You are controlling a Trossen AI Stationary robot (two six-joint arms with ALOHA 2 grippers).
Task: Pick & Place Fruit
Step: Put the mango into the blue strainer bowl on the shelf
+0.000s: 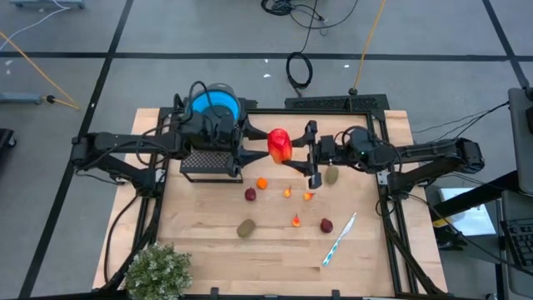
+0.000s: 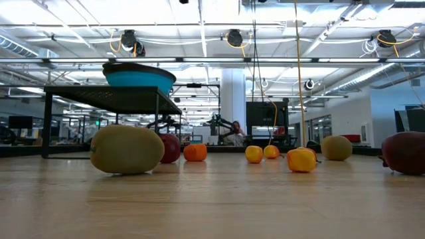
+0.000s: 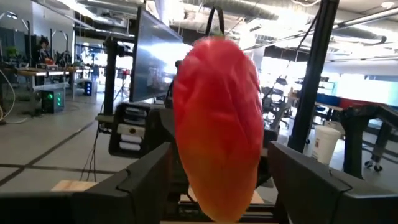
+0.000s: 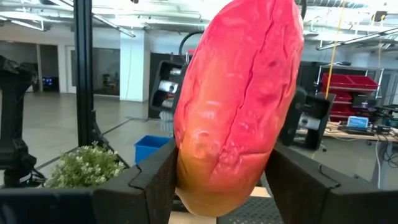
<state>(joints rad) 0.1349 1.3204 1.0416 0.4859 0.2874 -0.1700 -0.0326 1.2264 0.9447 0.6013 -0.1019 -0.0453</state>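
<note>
The elongated red-orange fruit [image 1: 279, 144] hangs upright above the table's far middle, between both grippers. My right gripper [image 1: 297, 148] comes from the table's right and is shut on it. My left gripper [image 1: 263, 147] comes from the left. Its fingers [image 3: 146, 177] stand open on either side of the fruit [image 3: 217, 124], with a thin gap at each side. On the table below lie brown-green ovals [image 1: 246, 227] [image 1: 331, 175], dark red balls [image 1: 250, 194] [image 1: 326, 225] and small orange bits [image 1: 296, 221]. My right gripper pinches the red-orange fruit by the two sides of its lower half [image 4: 186, 168] between its two fingers [image 4: 155, 180]. The fingers come level from the table's right. The fruit stands upright with a slight tilt, lifted clear of the table.
A blue bowl [image 1: 215, 104] sits on a black rack [image 1: 206, 162] at the far left, just behind my left gripper. A white-and-blue knife [image 1: 340, 239] lies near the right front. A bushy green plant [image 1: 158, 271] stands at the near left corner.
</note>
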